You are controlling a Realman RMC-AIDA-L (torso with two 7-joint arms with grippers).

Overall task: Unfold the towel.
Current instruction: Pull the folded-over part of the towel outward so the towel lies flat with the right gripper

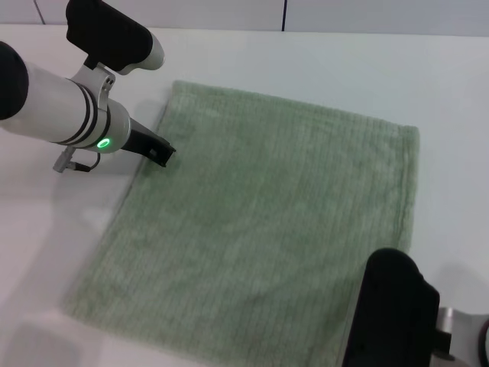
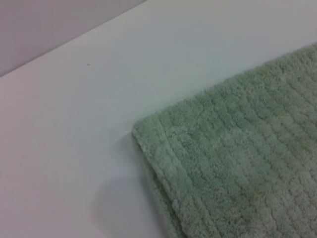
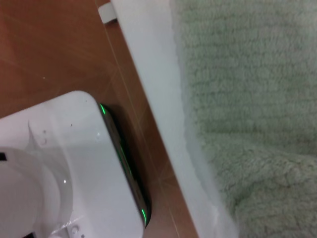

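The towel [image 1: 267,229] lies spread flat on the white counter [image 1: 321,69]. The left hand [image 1: 160,151] hovers at the towel's left edge near the far corner; its fingers are together. The right hand's arm sits at the near right corner.

A smooth white matte tabletop [image 1: 321,69] filled the head view, running back to a pale grey wall [image 1: 359,15] with a thin dark vertical seam [image 1: 284,14]. In the left wrist view the same white surface [image 2: 74,124] met a greyish wall [image 2: 44,25] along a slanted line. In the right wrist view a reddish-brown wooden floor [image 3: 54,44] lay past the white table edge [image 3: 153,84].
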